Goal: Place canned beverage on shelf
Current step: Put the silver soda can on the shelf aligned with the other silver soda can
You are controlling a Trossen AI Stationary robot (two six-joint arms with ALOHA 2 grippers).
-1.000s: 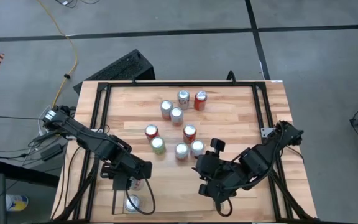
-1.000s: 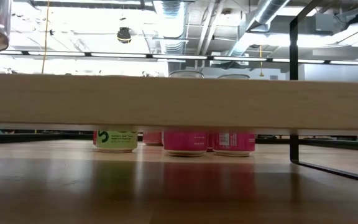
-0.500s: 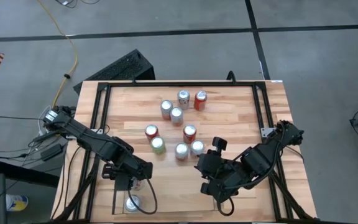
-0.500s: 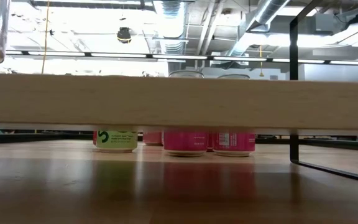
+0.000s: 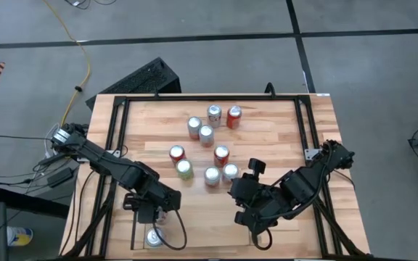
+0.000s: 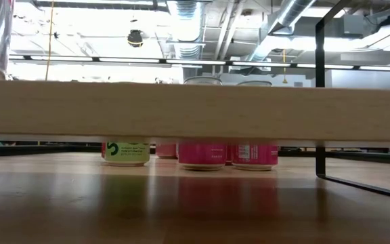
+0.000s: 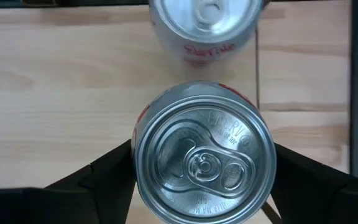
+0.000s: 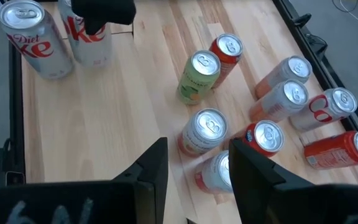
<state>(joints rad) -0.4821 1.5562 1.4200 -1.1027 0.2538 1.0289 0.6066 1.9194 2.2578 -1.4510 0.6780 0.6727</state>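
Left end effector (image 7: 201, 163): clamped on a silver-topped can (image 7: 202, 160), one dark finger on each side of its body, seen from straight above in the left wrist view. In the high view it sits at the near left of the worktop (image 5: 267, 130), over the shelf.

Held can: upright, with red lettering on its side. Whether its base already rests on the shelf cannot be told.

Shelf (image 5: 138, 230): a raised wooden board above the worktop, running from the near left to the near middle. One silver diet cola can (image 5: 154, 236) already stands on it, just nearer than the held can; the right wrist view shows the two side by side.

Right end effector (image 8: 194, 165): fingers apart and holding nothing, hovering over the near right part of the worktop and facing the loose cans.

Loose cans (image 5: 207, 135): nine stand in a group at the middle of the worktop, well apart from the shelf. They include red ones, silver ones and one green can (image 5: 185, 169).

Progress: one can looks shelved and a second is at the shelf but not yet released. By my judgement the task is at an early stage.

Left to do: set the held can down, let go, then fetch more from the group if all are meant to go.
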